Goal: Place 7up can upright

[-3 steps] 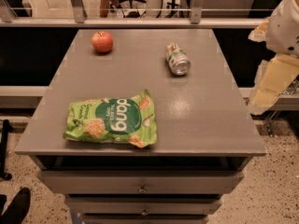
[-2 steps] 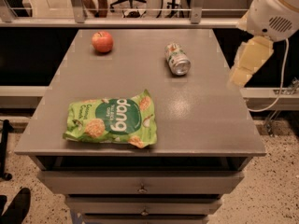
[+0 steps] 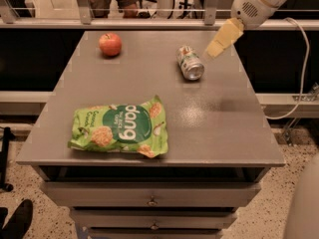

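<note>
The gripper [image 3: 218, 40] hangs over the table's far right corner, slanting down toward 7 o'clock, its tip just beside the 7up can [image 3: 190, 62] but apart from it. Whether the claw is apart or together I cannot tell. A second ago it was off the table's right edge, level with the middle of the top; since then it has swung inward and toward the back, closing most of the gap to the can. I judge this to be the middle of the approach, with no grasp made yet.

The can lies on its side at about 8 o'clock from the gripper, one silver end turned toward the camera at roughly 5 o'clock, in the same spot as before. It has yet to be stood up, so the whole task remains to be done.

The white arm [image 3: 259, 1] comes in from the upper right, at 1 o'clock of the gripper, wrist bent so the gripper points down and left. A cable [image 3: 300, 73] hangs in the background past the table's right side.

Farther out, on the table [image 3: 214, 123], the apple [image 3: 110, 44] sits at 9 o'clock, well apart, and the green snack bag [image 3: 121, 128] lies flat at 7 o'clock near the front edge, both unmoved
</note>
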### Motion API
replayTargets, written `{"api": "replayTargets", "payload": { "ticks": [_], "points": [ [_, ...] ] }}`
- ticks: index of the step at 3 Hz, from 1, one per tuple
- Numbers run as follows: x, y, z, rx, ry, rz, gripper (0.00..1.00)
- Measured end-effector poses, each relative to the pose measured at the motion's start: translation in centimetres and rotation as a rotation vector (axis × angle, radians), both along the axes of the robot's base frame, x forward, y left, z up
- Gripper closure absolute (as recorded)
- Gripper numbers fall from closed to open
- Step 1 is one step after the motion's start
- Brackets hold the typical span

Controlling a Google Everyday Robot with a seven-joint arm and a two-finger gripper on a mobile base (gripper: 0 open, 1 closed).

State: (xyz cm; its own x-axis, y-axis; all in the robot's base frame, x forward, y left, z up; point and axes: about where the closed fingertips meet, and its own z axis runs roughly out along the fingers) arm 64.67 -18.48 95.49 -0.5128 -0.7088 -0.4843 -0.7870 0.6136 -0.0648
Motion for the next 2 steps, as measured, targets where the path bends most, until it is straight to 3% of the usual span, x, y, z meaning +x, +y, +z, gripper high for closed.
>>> {"api": "replayTargets", "payload": {
  "ticks": [1,2],
  "points": [
    [4.8,1.2,-0.4,0.077,-0.002,-0.166,0.0],
    [8.9,2.0,-1.8,0.073,0.032,-0.38,0.0]
  ]
}}
